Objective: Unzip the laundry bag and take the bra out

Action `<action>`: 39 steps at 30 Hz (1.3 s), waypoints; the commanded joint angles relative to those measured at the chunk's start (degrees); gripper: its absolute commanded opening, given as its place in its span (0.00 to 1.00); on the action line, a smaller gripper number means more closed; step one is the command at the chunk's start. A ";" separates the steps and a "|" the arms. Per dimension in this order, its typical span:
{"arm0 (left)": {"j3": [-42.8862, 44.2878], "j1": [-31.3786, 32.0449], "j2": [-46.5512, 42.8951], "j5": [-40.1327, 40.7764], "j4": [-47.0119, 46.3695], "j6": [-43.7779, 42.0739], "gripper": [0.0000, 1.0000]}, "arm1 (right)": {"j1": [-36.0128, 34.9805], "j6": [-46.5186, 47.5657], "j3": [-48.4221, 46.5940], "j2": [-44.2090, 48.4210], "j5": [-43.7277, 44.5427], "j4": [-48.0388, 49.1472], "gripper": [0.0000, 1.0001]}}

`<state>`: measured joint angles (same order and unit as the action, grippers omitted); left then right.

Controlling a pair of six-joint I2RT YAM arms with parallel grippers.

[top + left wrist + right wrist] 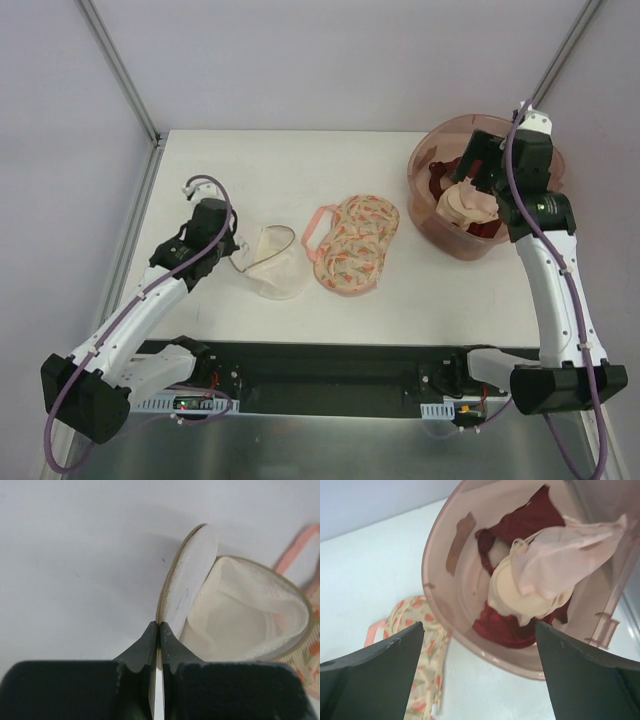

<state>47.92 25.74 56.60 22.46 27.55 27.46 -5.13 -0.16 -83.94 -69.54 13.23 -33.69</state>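
Two arms, left end effector [159,626] clamped on flap of open laundry bag [240,620], right end effector [479,626] apart over pink basin [432,570], peach bra [507,592] inside on dark red bra [505,627].

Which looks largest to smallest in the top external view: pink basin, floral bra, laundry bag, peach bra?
1. pink basin
2. floral bra
3. laundry bag, somewhat smaller than the floral bra
4. peach bra, smallest as it shows, but partly covered, so its full size is unsure

The white table [300,170] carries a floral bra [355,245], a laundry bag [275,262] just left of it, and a basin [450,240] to its right.
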 commanded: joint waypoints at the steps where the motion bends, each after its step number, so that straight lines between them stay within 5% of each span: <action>1: 6.12 -5.16 -1.67 5.22 1.63 -3.29 0.00 | -3.73 -4.22 5.18 4.04 -4.00 -2.43 0.96; 6: 10.43 -6.40 -0.44 10.41 1.54 -6.63 0.00 | -14.02 -5.20 9.40 6.43 -0.60 -3.39 0.96; 7: 10.79 -6.57 -0.18 9.28 1.63 -7.07 0.14 | -16.47 -5.46 9.67 6.35 0.12 -4.27 0.96; 8: 11.14 -6.66 0.18 7.97 1.63 -7.68 0.38 | -17.54 -6.07 9.94 6.00 1.08 -4.80 0.96; 10: 11.49 -6.66 0.44 1.75 1.72 -9.62 0.98 | -19.91 -6.69 10.90 5.56 4.07 -6.03 0.96; 14: 11.58 -6.66 -3.06 -8.01 3.30 -7.69 0.99 | -21.77 -5.99 11.96 5.12 6.27 -6.47 0.96; 24: 6.49 -6.66 -22.04 -18.14 7.77 -5.67 0.99 | -29.40 -5.37 9.06 1.25 11.28 -9.37 0.96; 39: -1.78 -6.58 -33.13 -18.15 15.52 -1.71 0.99 | -39.96 -8.18 12.05 -0.07 17.00 -11.48 0.96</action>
<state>45.84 19.40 23.57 4.45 42.76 24.08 -44.23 -6.92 -72.03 -69.69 26.98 -43.99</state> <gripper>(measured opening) 0.992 0.961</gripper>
